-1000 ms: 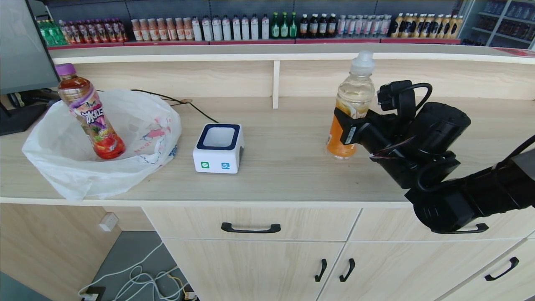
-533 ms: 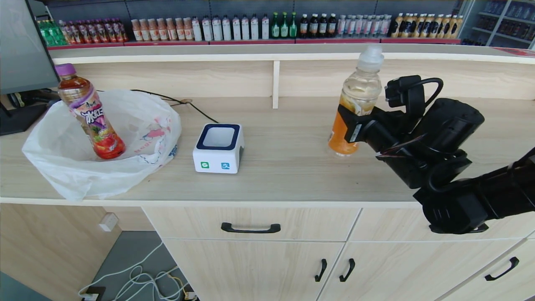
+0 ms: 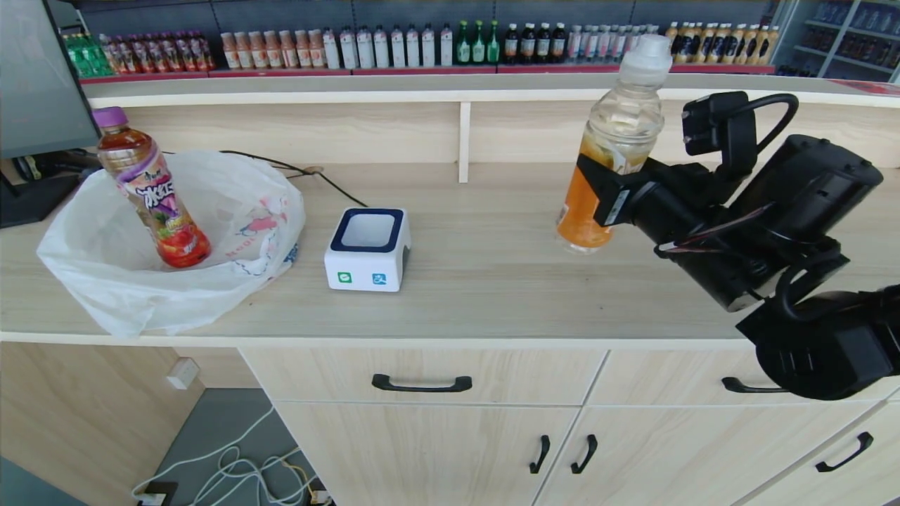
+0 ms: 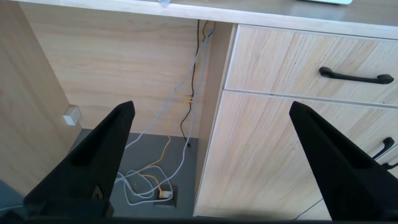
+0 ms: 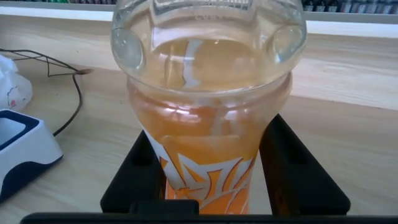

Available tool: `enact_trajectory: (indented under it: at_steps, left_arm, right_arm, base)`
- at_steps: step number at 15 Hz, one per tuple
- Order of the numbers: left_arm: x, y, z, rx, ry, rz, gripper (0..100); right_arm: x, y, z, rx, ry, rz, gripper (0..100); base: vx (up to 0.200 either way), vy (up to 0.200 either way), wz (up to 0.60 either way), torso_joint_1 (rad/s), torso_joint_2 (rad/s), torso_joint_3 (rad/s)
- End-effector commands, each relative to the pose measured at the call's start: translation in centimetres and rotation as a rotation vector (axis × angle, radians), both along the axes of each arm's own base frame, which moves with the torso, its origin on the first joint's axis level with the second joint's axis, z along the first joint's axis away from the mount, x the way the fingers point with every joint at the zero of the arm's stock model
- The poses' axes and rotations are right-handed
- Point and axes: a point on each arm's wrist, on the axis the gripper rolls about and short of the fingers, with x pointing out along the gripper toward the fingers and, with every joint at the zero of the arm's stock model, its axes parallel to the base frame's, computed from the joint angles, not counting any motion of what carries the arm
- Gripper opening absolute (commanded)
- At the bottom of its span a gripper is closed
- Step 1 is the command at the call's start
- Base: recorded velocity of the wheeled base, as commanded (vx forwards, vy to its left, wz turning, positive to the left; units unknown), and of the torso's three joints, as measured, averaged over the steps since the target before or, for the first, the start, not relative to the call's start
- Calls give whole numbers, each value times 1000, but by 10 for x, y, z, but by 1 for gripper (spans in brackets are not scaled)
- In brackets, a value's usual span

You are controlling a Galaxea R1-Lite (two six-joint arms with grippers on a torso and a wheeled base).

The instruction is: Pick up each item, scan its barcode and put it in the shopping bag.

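Since a second ago, we see the right end effector point(image 3: 598, 190) has risen and drawn a little toward the robot's right, carrying the orange drink bottle point(image 3: 622, 130) up with it. The bottle's base, which stood on the desk point(image 3: 478, 295), now appears to hang just clear of the wood, though the angle makes that gap hard to judge. Everything else has kept its place.

We count two bottles among the task's things. The orange drink bottle, white-capped and roughly half full, leans slightly in the right end effector, whose two black fingers are closed against its label, one on each side. The right wrist view shows this closely, with the bottle point(image 5: 208, 124) filling the space between the fingers point(image 5: 140, 174). The second, a red tea bottle point(image 3: 151, 190) with a purple cap, stands tilted inside the one white shopping bag point(image 3: 105, 288) at the desk's left end.

One white scanner point(image 3: 369, 249) with a dark blue rim sits on the desk between the bag and the held bottle, close beside the bag and well apart from the bottle.

The left end effector point(image 4: 211, 162) hangs below the desk edge with its two fingers spread wide and nothing between them, facing the cabinet front and loose cables point(image 4: 155, 180) on the floor.
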Motion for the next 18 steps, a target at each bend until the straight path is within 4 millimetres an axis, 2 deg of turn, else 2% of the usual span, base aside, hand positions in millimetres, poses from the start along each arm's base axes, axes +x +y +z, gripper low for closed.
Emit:
enact_trajectory:
  at_steps: [1, 3, 7, 13, 18]
  left_arm:
    - [0, 0, 0, 0, 0, 0, 100]
    - [0, 0, 0, 0, 0, 0, 100]
    - [0, 0, 0, 0, 0, 0, 100]
    - [0, 0, 0, 3, 0, -1, 100]
    - [0, 0, 0, 5, 0, -1, 100]
  right_arm:
    - [-24, -8, 9, 9, -16, 12, 0]
    - [-42, -7, 10, 14, -11, 43, 0]
    - [-73, -22, 1, -1, 19, 69, 0]
    - [-108, -39, -9, 47, 47, 116, 0]
    - [-140, -55, -10, 76, 36, 161, 0]
  base:
    - [0, 0, 0, 0, 0, 0]
    - [0, 0, 0, 0, 0, 0]
    - [0, 0, 0, 0, 0, 0]
    - [0, 0, 0, 0, 0, 0]
    - [0, 0, 0, 0, 0, 0]
